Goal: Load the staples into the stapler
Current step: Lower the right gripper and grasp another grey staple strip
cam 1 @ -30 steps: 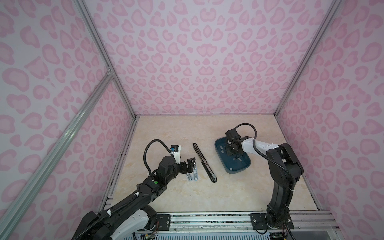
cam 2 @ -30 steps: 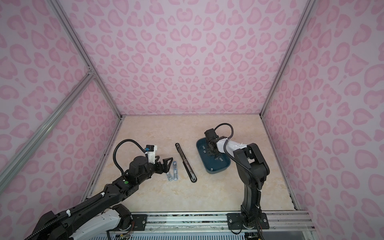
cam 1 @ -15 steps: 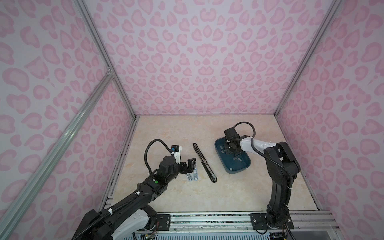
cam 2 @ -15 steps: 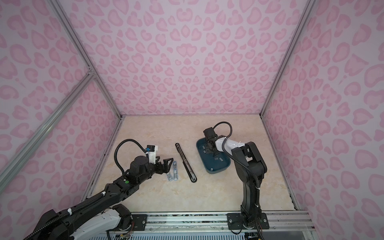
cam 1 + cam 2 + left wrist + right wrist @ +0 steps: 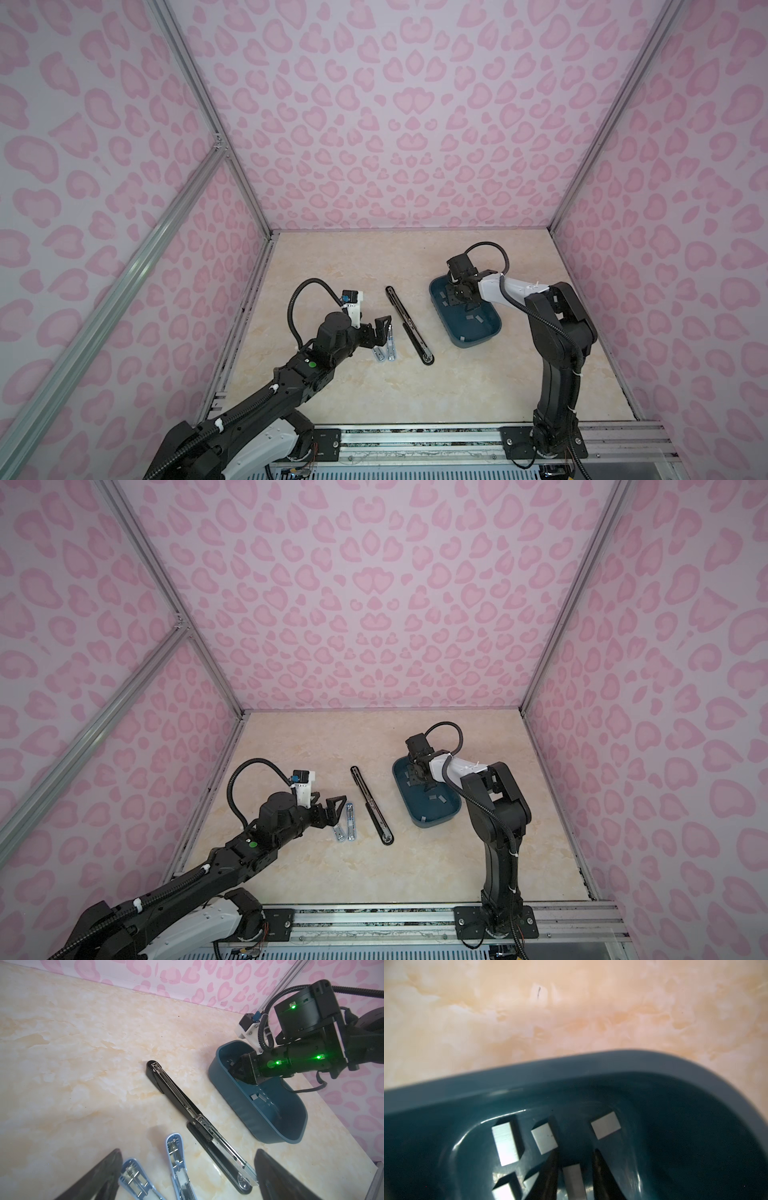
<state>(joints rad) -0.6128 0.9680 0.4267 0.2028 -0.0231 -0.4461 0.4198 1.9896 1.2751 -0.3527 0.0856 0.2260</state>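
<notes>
Pink-spotted walls (image 5: 395, 124) enclosed the marbled tabletop (image 5: 353, 399). The left gripper (image 5: 187, 1153) gaped wide above blue staplers (image 5: 137, 1178). The right gripper (image 5: 575, 1152) straddled staples (image 5: 574, 1180), grip unclear.

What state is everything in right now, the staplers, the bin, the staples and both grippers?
Long black stapler, opened flat on the table, rail exposed.
Small light-blue staplers, both opened flat.
Teal bin, upright on the table.
Staples, loose strips lying in the bin.
Left gripper, open, empty, above the light-blue staplers.
Right gripper, down in the bin, jaws narrowly apart astride one strip.
</notes>
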